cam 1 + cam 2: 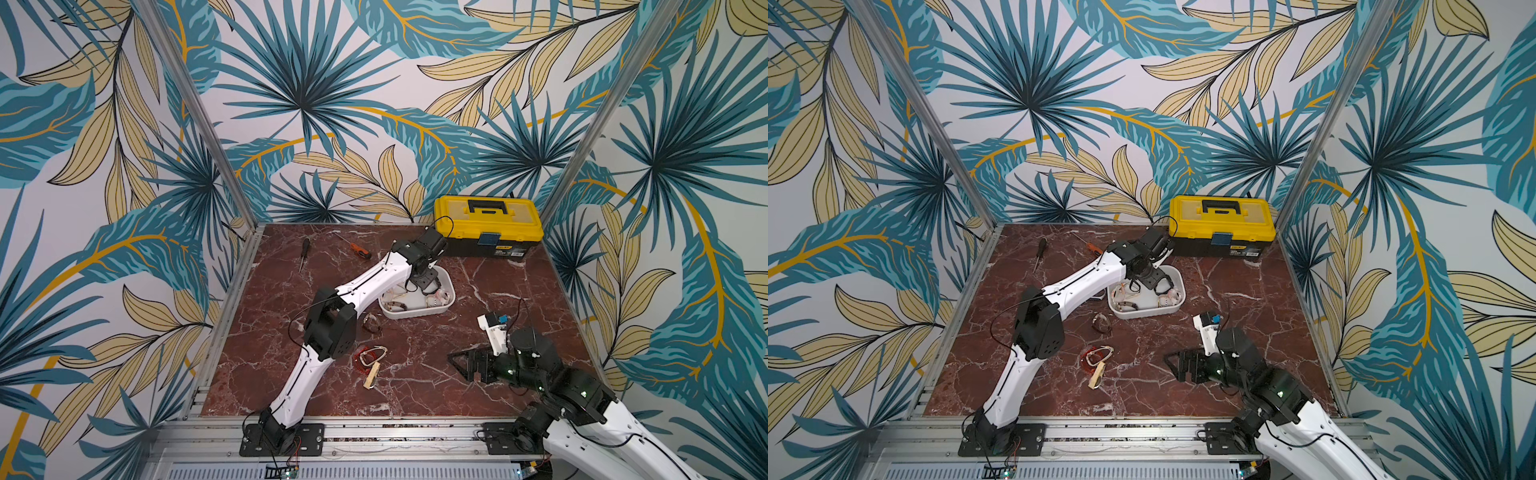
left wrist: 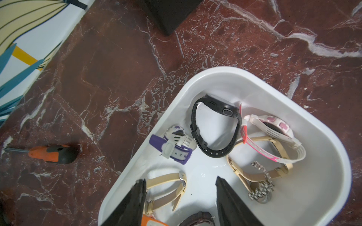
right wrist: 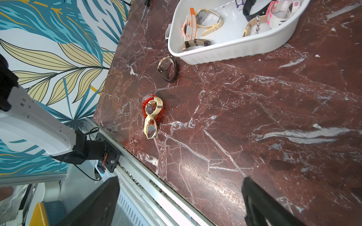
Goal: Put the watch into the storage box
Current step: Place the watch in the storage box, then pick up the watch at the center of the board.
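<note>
The white storage box (image 1: 417, 314) (image 2: 215, 70) sits mid-table and holds several watches, among them a black one (image 2: 215, 129), a purple-and-white one (image 2: 176, 145) and a beige-strapped one (image 2: 166, 187). My left gripper (image 2: 180, 180) (image 1: 427, 286) hangs open above the box; the beige watch lies loose under the gap, held by neither finger. On the table lie a brown watch (image 1: 371, 323) (image 3: 168, 69) and two beige watches (image 3: 151, 109) over a red one. My right gripper (image 3: 181, 178) (image 1: 467, 365) stands open and empty near the front rail.
A yellow-lidded black toolbox (image 1: 488, 226) stands at the back right. An orange screwdriver (image 1: 359, 251) (image 2: 51, 153) and a black screwdriver (image 1: 304, 249) lie at the back left. Patterned walls close the table on three sides; an aluminium rail (image 1: 374, 432) runs along the front.
</note>
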Controlling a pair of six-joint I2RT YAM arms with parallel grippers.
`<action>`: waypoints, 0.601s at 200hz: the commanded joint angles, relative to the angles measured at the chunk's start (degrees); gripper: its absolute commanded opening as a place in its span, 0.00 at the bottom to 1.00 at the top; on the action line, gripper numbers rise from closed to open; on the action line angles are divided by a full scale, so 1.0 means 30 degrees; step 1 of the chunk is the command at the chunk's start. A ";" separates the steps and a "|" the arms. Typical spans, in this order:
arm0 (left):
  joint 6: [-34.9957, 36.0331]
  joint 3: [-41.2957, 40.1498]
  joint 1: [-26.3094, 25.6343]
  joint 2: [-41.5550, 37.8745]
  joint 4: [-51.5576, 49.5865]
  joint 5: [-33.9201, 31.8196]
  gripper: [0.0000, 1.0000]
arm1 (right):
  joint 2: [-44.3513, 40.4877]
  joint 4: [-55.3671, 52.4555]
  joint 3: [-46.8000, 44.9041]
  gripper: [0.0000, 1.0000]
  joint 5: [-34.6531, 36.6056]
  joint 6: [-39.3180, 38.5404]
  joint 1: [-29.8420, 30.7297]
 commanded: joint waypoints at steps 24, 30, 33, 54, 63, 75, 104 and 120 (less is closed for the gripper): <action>-0.2271 -0.0153 0.0915 -0.0781 0.0807 0.2714 0.62 | -0.0204 -0.0178 -0.0491 1.00 0.0247 0.0154 0.0065; -0.2535 0.0236 0.0919 -0.0597 0.0567 0.2961 0.62 | -0.0208 -0.0199 -0.0520 1.00 0.0277 0.0125 0.0072; -0.2637 0.0362 0.0911 -0.0545 0.0475 0.3092 0.62 | -0.0208 -0.0200 -0.0521 1.00 0.0278 0.0132 0.0065; -0.3564 0.0661 0.0911 -0.0281 0.0884 0.4252 0.60 | -0.0208 -0.0192 -0.0638 0.99 0.0335 0.0069 0.0085; -0.3880 0.0765 0.0928 -0.0035 0.1100 0.4398 0.55 | -0.0208 -0.0198 -0.0667 1.00 0.0364 0.0039 0.0064; -0.4211 0.1113 0.0923 0.0425 0.1256 0.4807 0.49 | -0.0208 -0.0229 -0.0668 1.00 0.0331 0.0020 0.0072; -0.4801 0.2245 0.0990 0.1564 0.1536 0.5425 0.46 | -0.0295 -0.0549 -0.0668 1.00 0.0393 -0.0077 0.0064; -0.4840 0.3099 0.0988 0.2555 0.1442 0.5529 0.46 | -0.0492 -0.0673 -0.0748 1.00 0.0453 -0.0054 0.0072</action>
